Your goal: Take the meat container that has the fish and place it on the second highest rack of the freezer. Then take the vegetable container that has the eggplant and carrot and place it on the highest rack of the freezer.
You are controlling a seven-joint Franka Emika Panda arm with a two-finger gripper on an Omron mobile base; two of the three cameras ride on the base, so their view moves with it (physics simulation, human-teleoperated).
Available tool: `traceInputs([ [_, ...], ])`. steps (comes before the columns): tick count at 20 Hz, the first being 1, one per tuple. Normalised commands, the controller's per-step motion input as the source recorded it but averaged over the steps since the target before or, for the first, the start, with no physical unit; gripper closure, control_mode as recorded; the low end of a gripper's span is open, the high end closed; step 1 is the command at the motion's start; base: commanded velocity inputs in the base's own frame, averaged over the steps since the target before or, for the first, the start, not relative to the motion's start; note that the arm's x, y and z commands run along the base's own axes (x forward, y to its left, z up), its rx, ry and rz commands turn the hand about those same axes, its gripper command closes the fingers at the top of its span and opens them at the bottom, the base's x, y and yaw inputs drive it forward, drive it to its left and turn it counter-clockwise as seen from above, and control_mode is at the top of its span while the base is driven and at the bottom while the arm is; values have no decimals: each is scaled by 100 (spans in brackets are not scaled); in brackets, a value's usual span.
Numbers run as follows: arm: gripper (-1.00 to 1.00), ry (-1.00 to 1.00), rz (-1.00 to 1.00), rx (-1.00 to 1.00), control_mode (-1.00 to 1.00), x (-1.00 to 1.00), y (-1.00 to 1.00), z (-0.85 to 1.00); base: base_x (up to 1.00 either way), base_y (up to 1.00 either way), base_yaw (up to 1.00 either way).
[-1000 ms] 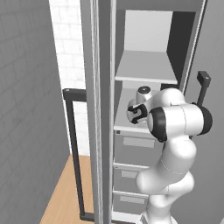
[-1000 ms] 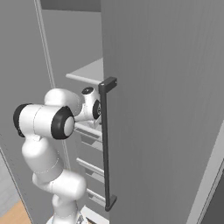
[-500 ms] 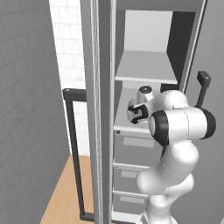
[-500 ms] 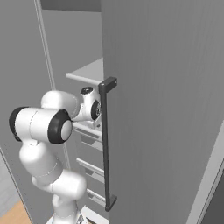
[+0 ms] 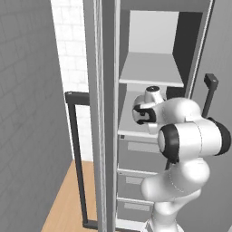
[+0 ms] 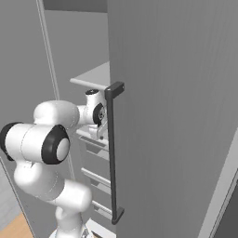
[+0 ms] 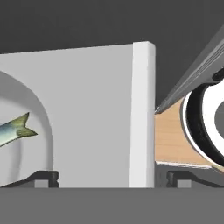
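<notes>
From the left base view, the white arm reaches into the tall grey freezer, its wrist over the flat pale grey second highest rack; the topmost pale grey shelf board, the highest rack, sits above the hand.

Over on the right base view, the hand is tucked behind the long dark vertical bar handle on the grey door, level with its top.

Hand view now: the pincer stands wide open, nothing between its two dark tips. Just beyond the left tip, the small silvery-green fish lies in a pale rounded bowl on the shelf board.
</notes>
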Motion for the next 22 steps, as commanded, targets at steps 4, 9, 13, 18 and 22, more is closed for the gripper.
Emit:
traceInputs([
  [4,-100,-9,0,4,-100,-48,-1,20,0,0,0],
  [9,-100,-31,2,15,-100,-25,-8,36,0,0,0],
  [13,-100,-31,0,16,-100,-20,-3,54,0,0,0],
  [18,-100,-10,0,7,-100,-21,3,38,0,0,0],
  [22,-100,0,-3,0,-100,-35,17,29,0,0,0],
])
